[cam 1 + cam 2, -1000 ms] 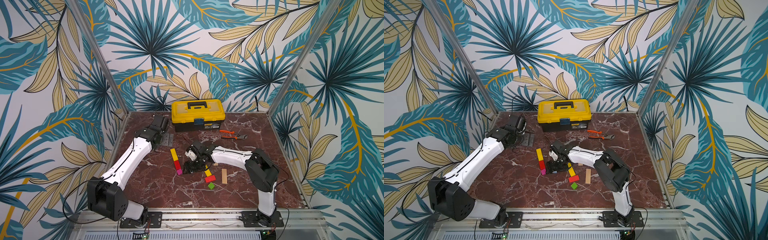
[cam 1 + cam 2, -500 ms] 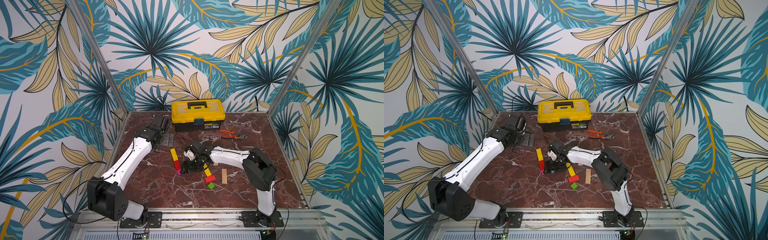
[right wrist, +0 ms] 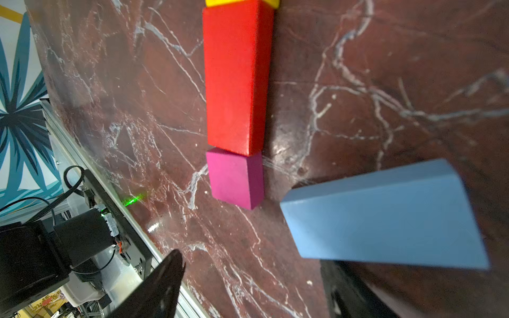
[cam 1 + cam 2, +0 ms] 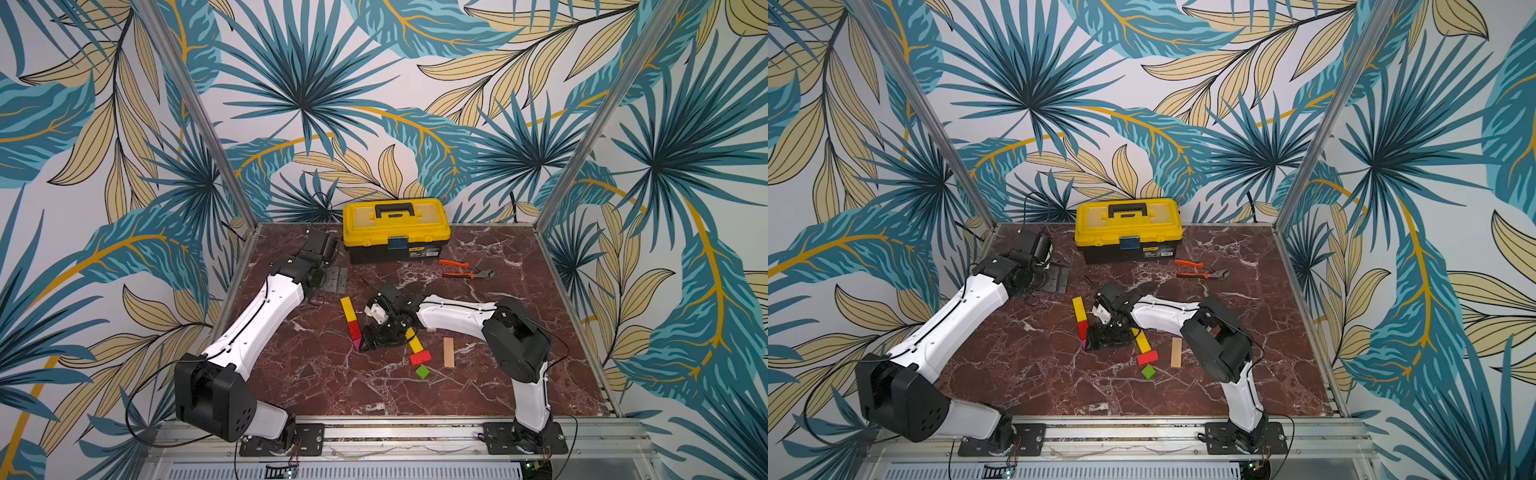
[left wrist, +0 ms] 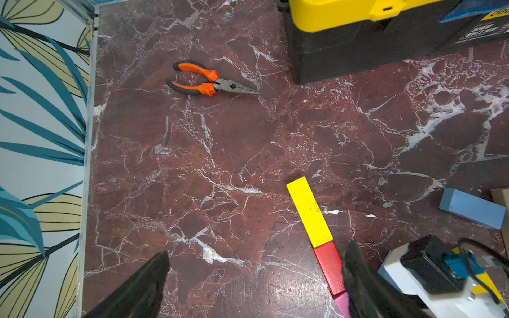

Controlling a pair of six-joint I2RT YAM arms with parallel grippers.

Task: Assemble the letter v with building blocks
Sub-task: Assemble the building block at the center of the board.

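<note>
Light-blue block [image 3: 385, 220], loose at the part-open right tool [image 3: 253, 261], is judged to need butting against the magenta cube [image 3: 234, 179] ahead; left tool [image 5: 259, 249] is seen open, empty.

Toolbox [image 4: 396, 230] stands at the back, pliers [image 4: 465, 269] before it, blocks [image 4: 348, 308] nearest.

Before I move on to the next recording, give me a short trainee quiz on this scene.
1. True or false: the magenta cube touches the end of the red block.
2. Which tool lies on the table? A pliers; B hammer; C scissors.
3. How many blocks form the straight touching row that starts with the yellow bar?
Key: 1 true; 2 A; 3 three.
</note>
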